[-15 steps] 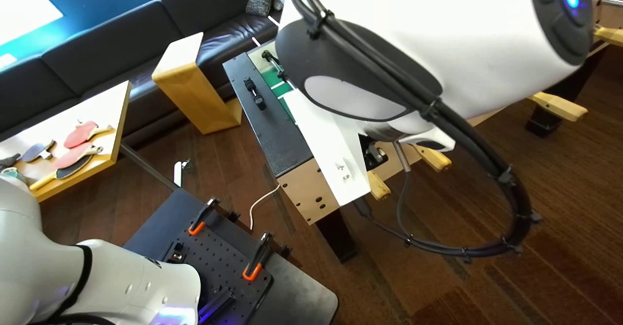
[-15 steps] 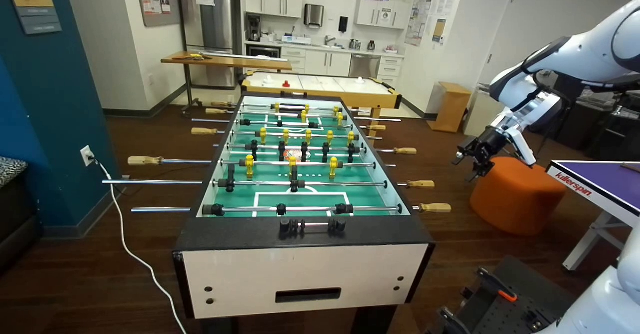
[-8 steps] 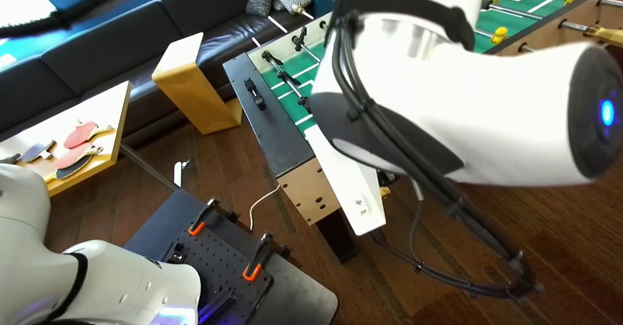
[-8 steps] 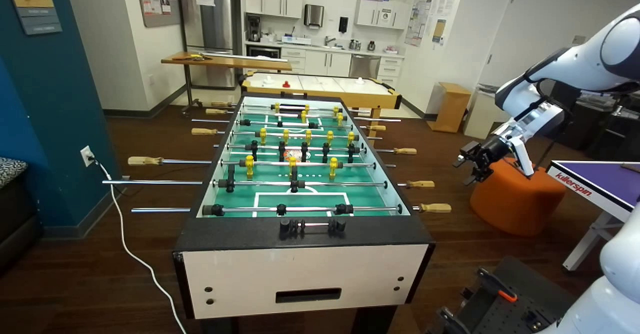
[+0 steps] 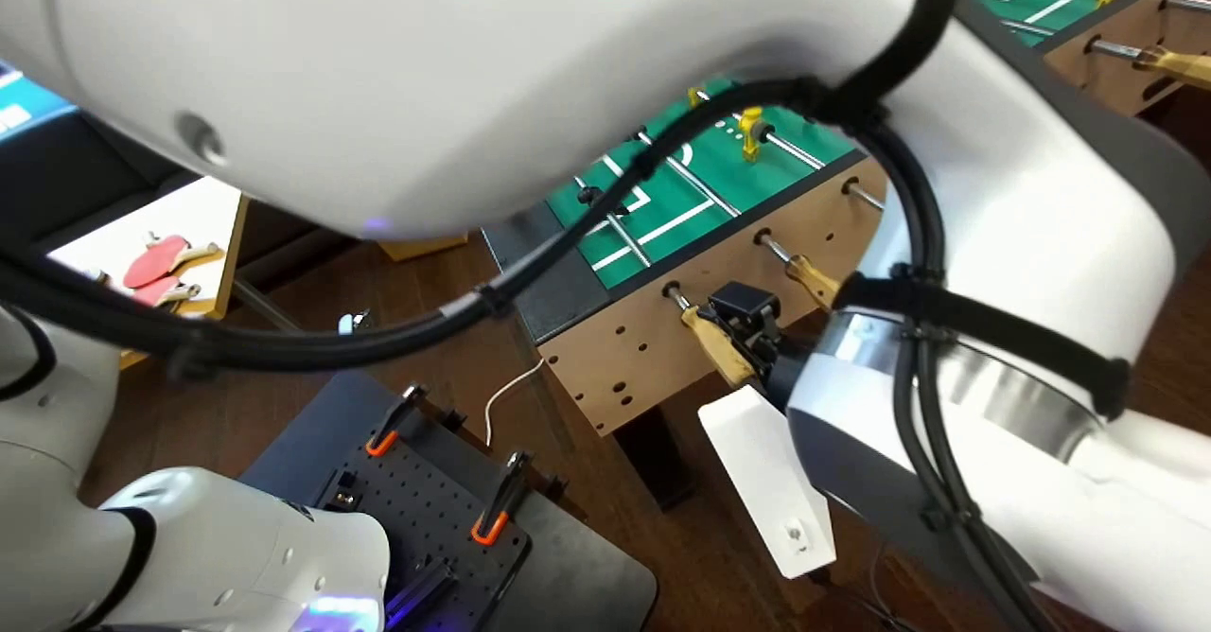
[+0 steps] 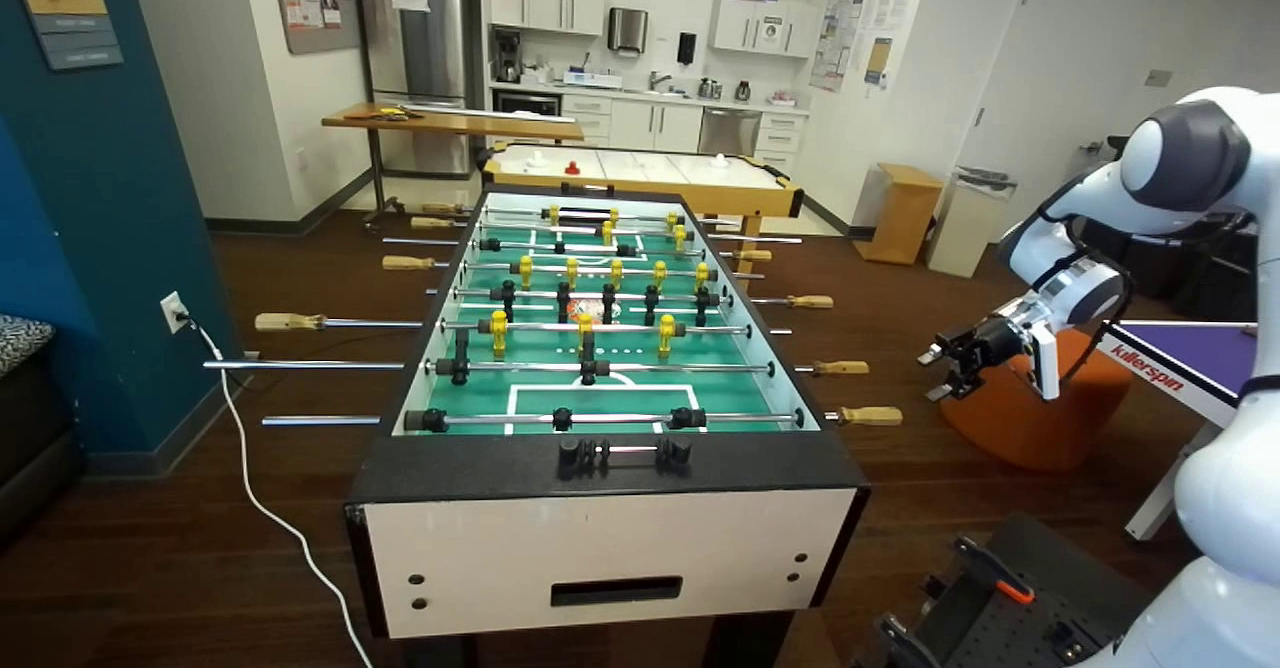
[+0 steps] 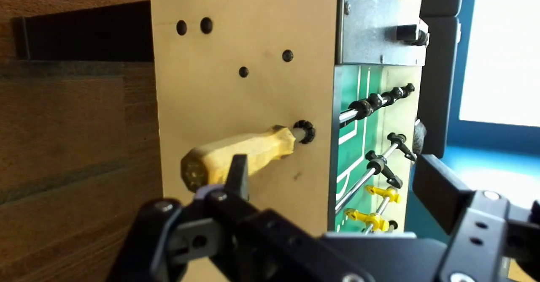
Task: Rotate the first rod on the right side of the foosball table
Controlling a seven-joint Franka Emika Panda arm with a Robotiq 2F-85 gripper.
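Wrist view: a white panel [image 7: 502,54] burns out at upper right, and glare pales the blue wall [image 7: 468,159] below it; the near side of the gripper [image 7: 338,183] is blurred. In an exterior view, the robot arm [image 5: 426,93] registers soft, near overexposure. In an exterior view, kitchen cabinets [image 6: 655,126] are bright, wooden floor [image 6: 140,568] dim; the white door [image 6: 1090,58] slants with edge distortion.

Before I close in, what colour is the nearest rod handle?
The handle is light tan, clearest in the wrist view.
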